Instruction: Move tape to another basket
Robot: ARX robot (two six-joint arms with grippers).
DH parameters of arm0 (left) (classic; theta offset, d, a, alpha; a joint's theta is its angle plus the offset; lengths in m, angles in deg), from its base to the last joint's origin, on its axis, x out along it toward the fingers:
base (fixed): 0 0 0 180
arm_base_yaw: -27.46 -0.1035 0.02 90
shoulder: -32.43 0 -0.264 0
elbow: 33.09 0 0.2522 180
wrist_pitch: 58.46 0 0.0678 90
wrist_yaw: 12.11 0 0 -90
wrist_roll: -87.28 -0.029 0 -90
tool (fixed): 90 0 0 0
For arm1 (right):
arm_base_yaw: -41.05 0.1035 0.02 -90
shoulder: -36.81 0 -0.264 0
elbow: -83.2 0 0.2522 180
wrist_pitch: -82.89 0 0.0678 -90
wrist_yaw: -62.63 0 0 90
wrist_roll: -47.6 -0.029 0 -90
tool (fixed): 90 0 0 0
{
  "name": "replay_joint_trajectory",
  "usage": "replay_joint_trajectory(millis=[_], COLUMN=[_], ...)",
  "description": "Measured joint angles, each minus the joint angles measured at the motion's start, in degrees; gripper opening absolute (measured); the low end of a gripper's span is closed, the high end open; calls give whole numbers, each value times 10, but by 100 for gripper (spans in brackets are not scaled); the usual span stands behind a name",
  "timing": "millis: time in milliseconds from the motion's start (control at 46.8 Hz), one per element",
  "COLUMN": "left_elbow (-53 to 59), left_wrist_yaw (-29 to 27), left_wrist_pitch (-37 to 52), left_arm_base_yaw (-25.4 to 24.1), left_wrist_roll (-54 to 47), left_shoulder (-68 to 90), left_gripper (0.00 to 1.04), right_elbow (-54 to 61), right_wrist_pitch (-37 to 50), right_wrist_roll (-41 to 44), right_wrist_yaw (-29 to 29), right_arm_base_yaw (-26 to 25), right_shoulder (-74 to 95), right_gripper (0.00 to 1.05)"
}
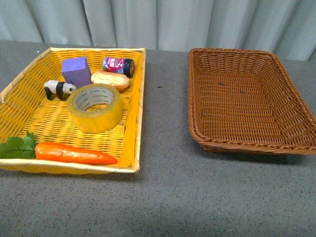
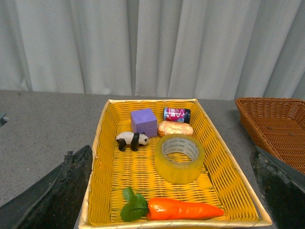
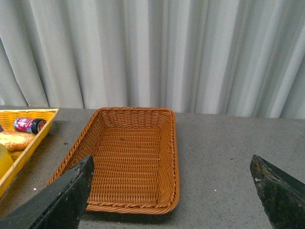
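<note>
Yellow woven tray basket (image 1: pixel 133 133) (image 2: pixel 97 157) stands on the grey speckled tabletop (image 1: pixel 163 197), to the left in the front view. The wide roll of translucent yellowish packing tape (image 1: pixel 95 107) (image 2: pixel 177 158) lies flat near the tray's middle, with the opening of its white core facing up. It is clear of both grippers.

Other contents of the tray:
- Purple rectangular block (image 1: pixel 76 70) (image 2: pixel 144 121), at the far end.
- Small black-and-white panda figurine (image 1: pixel 59 89) (image 2: pixel 131 140), just beside the block.
- Dark cylindrical can with a red label (image 1: pixel 118 64) (image 2: pixel 177 114) (image 3: pixel 29 125), lying on its side at the far end.
- Golden-brown bread roll (image 1: pixel 110 80) (image 2: pixel 175 128) (image 3: pixel 16 140), between the can and the tape.
- Orange carrot with green leaves (image 1: pixel 74 153) (image 2: pixel 183 210), lying along the near wall.

The brown rectangular woven wicker basket (image 1: pixel 196 106) (image 2: pixel 271 124) (image 3: pixel 128 157) stands to the right, apart from the tray, with a strip of tabletop between them. Nothing lies in it.

The left gripper (image 2: pixel 170 149) is held back short of the tray's near side, jaws spread wide and holding nothing. The right gripper (image 3: pixel 171 160) is near the brown basket, jaws likewise spread wide and holding nothing.

A pale grey pleated curtain (image 1: pixel 197 19) closes the background.
</note>
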Motion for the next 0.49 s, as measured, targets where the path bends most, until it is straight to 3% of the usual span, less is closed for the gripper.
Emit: replay_joint_trajectory(millis=[491], left_elbow=[0], left_wrist_yaw=[0], left_wrist_pitch=[0], left_arm_base_yaw=[0], left_wrist_roll=[0], left_shoulder=[0], left_gripper=[98], right_elbow=[0], right_wrist_pitch=[0], right_wrist_roll=[0], right_wrist_yaw=[0], right_arm_base_yaw=[0], right_shoulder=[0], right_gripper=[96])
